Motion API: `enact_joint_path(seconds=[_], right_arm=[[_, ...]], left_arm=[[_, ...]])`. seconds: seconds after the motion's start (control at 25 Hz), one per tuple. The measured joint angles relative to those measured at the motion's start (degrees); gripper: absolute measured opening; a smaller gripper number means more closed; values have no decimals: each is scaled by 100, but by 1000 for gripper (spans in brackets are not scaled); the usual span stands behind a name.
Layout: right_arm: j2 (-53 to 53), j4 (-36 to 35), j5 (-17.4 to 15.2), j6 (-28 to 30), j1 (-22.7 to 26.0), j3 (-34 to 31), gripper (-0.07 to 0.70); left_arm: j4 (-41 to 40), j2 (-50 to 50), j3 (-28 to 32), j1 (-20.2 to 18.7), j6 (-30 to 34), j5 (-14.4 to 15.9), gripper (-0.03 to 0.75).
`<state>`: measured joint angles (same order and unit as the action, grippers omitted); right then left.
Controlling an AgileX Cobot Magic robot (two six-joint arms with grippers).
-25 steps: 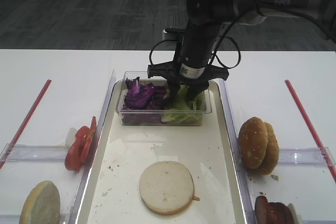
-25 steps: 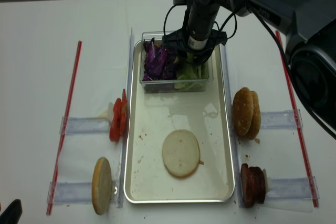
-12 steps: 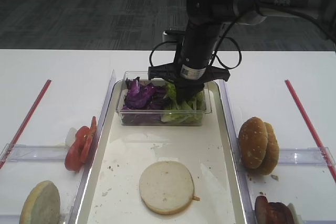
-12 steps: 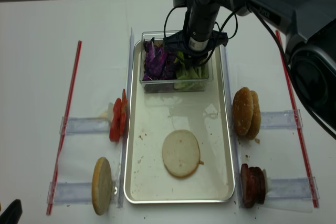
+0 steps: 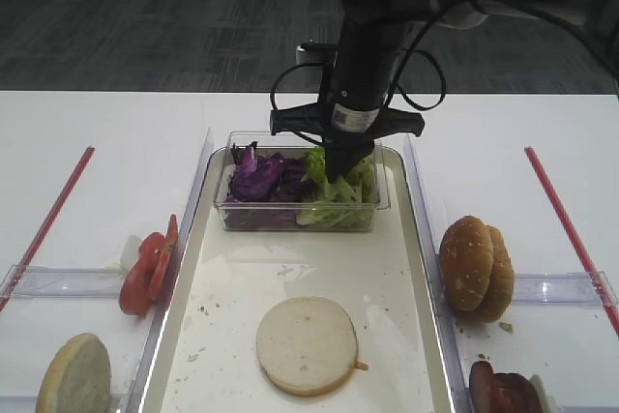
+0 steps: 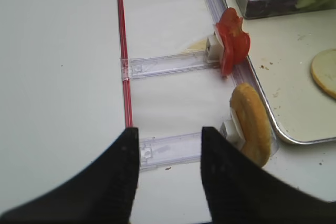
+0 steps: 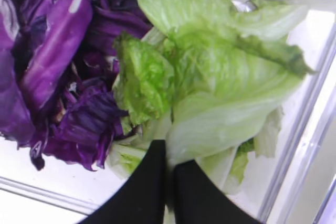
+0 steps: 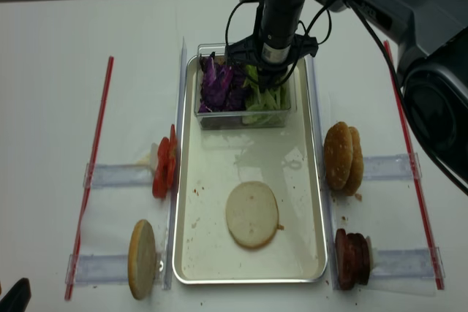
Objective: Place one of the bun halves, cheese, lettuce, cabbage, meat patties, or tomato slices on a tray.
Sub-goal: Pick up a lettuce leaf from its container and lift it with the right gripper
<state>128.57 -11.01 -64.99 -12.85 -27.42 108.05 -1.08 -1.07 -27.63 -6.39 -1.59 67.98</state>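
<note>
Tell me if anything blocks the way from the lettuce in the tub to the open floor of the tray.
Only the clear tub's near wall. The right gripper, shut on the lettuce, must lift the leaf over it. Beyond it the tray floor is bare, up to the bun half lying nearer the front.

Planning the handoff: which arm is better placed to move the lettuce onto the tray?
Right. Its end effector is already shut on the lettuce in the tub above the tray; the left end effector hangs open beside the tray.
</note>
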Motion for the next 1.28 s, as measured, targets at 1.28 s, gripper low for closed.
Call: enact_joint_path(seconds=[1.28], right_arm=[[-721,136,-550,-49,-433,293,41]], left_arm=[[0,0,0,0,0,0,270]])
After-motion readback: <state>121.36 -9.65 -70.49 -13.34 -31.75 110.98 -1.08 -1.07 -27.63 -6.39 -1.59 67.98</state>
